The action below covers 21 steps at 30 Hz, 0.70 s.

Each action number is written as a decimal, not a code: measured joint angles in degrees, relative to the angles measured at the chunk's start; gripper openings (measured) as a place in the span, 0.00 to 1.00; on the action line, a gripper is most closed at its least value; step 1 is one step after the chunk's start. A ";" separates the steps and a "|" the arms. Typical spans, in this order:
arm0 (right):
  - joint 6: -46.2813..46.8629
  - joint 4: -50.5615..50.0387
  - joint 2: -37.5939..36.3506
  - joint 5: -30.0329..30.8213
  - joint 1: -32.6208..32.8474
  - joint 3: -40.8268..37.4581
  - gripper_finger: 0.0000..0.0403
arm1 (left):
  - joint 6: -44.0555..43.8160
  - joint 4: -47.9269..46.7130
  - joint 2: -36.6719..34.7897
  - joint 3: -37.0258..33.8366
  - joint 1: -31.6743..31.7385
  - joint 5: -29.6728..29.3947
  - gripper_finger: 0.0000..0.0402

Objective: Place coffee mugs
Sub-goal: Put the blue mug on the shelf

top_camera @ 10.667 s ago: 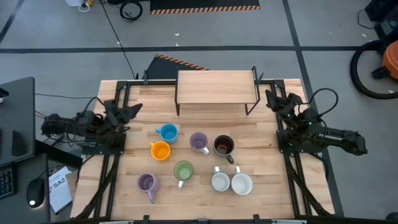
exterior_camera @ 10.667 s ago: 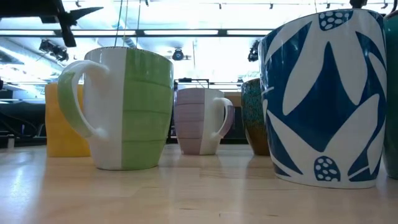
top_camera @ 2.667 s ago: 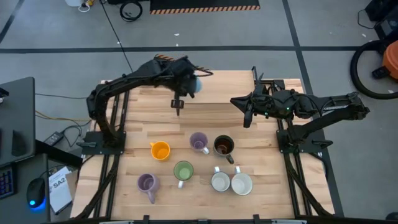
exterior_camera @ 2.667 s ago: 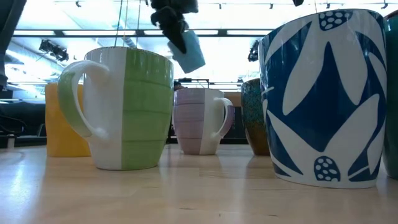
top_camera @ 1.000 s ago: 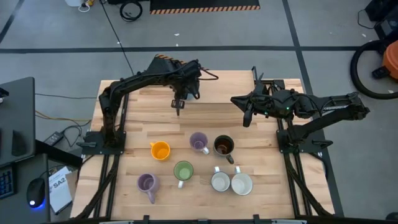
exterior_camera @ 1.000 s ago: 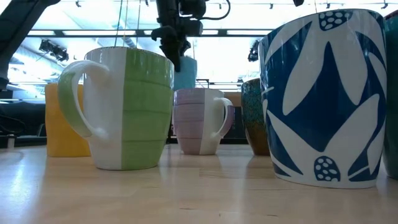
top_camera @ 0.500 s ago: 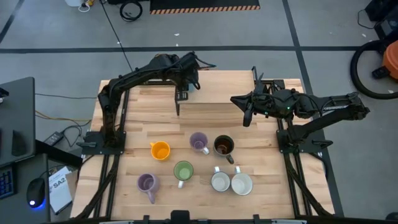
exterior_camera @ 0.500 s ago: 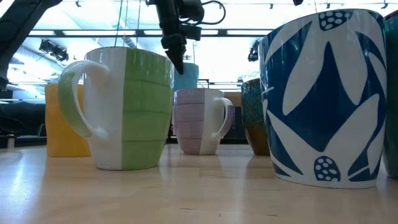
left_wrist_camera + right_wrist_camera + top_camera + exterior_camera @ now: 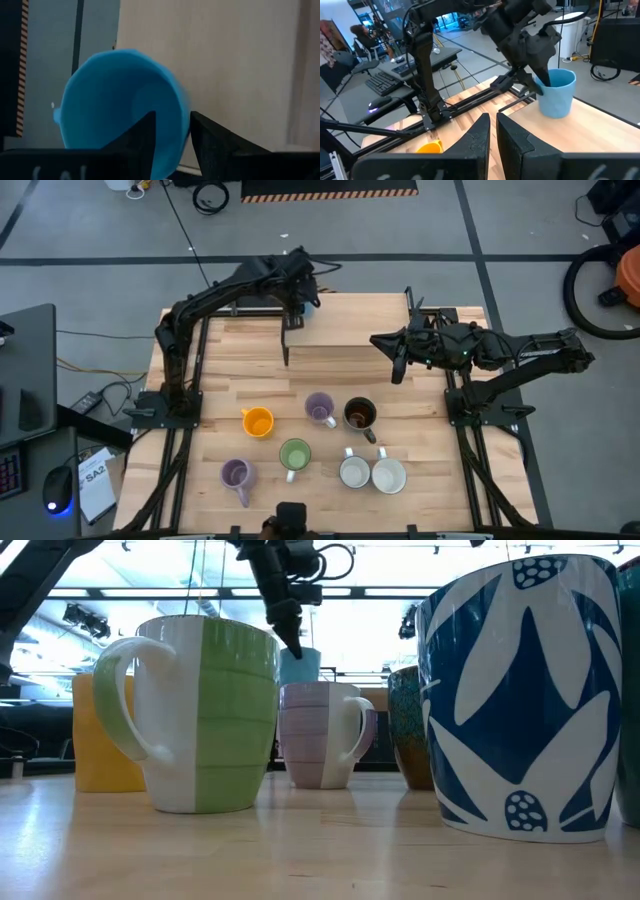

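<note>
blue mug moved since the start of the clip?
Yes. The blue mug has left the table beside the orange mug and now stands on the far left corner of the wooden shelf, its wall between the left end effector's fingers.

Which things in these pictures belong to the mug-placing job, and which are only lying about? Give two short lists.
Job: blue mug on the wooden shelf, left gripper on its rim; orange, green, brown, lilac and white mugs.

Lying about: keyboard, computer mouse, booklet.

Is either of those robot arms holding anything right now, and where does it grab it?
Neither: the left gripper is open astride the blue mug's rim wall, on the shelf. The right gripper holds nothing.
</note>
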 joint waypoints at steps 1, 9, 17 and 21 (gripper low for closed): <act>0.00 0.05 0.00 0.00 0.00 0.00 0.09 | 0.36 -0.21 0.00 0.00 0.28 0.00 0.32; 0.26 0.05 0.00 1.63 0.00 0.00 0.09 | 1.75 -0.24 0.00 0.00 2.40 0.17 0.32; 0.00 0.84 0.00 3.50 0.00 0.00 0.09 | 3.60 0.30 0.00 0.00 3.68 0.84 0.32; -0.02 0.84 0.00 4.17 0.00 0.00 0.09 | 3.44 0.30 0.00 0.00 3.90 2.33 0.32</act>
